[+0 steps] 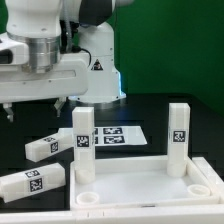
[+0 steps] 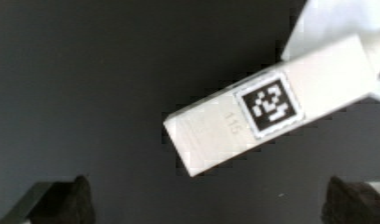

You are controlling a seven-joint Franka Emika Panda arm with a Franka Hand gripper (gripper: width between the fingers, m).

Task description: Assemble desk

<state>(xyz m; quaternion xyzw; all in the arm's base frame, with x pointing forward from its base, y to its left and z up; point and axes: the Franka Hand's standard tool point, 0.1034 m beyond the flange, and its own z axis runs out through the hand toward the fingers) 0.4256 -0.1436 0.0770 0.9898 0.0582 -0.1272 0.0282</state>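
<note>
The white desk top [image 1: 135, 172] lies flat at the front, and two white legs stand upright in its far corners: one leg [image 1: 83, 140] toward the exterior view's left, the other leg [image 1: 177, 135] toward its right. Two loose tagged legs lie on the black table, one [image 1: 48, 146] behind the other [image 1: 30, 182]. My gripper [image 1: 33, 108] hangs open above the loose legs. In the wrist view a tagged leg [image 2: 258, 110] lies slanted ahead of the gripper [image 2: 208, 200]; its dark fingertips [image 2: 62, 198] stand wide apart with nothing between them.
The marker board [image 1: 118, 135] lies flat behind the desk top, between the two standing legs. The robot's white base [image 1: 100, 60] rises at the back. Two open sockets [image 1: 88, 200] show at the desk top's near corners.
</note>
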